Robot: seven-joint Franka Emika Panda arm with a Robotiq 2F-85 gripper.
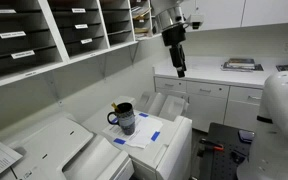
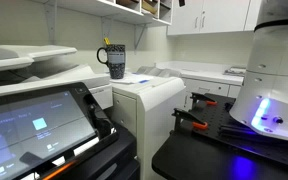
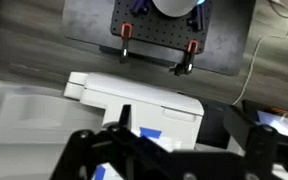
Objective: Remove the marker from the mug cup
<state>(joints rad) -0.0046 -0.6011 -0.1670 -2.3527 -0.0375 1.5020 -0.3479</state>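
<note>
Jaws spread open, the gripper [image 1: 180,70] is hovering high, well right of the mug [image 1: 124,119], so the approach is likely just beginning, calling for a descent onto the marker [image 2: 106,42].

I count one mug cup [image 1: 123,118], and one marker [image 2: 106,44] stands inside it. Under the mug cup lies one white sheet [image 1: 139,132], and on this sheet I see four blue tape pieces [image 1: 156,135], as far as I can tell. Well apart from the mug cup there are two orange clamps [image 3: 125,42]. I have one gripper [image 1: 180,70].
</note>
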